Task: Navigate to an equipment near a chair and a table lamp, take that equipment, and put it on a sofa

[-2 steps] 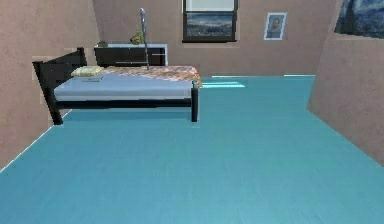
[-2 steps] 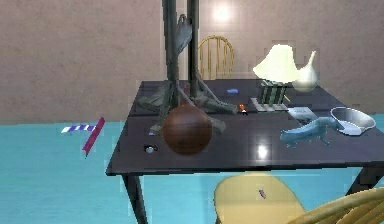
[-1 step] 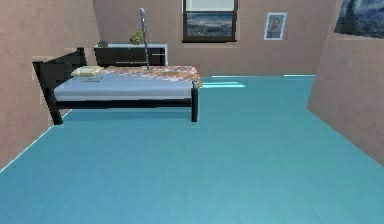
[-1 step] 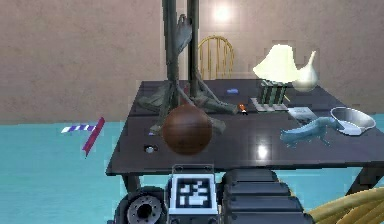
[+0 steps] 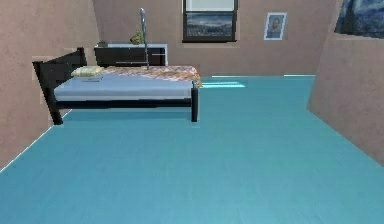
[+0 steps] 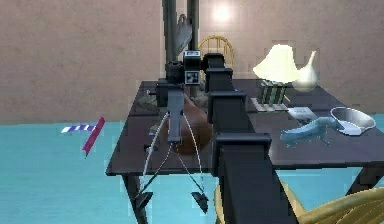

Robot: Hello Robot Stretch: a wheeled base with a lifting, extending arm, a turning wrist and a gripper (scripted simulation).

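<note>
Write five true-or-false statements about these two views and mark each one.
1. The bed has a dark frame. True.
2. The table lamp stands on the floor. False: it stands on the dark table.
3. A window is set in the far wall of the forward view. True.
4. The floor is red. False: it is teal.
5. The arm reaches out over the dark table. True.
</note>
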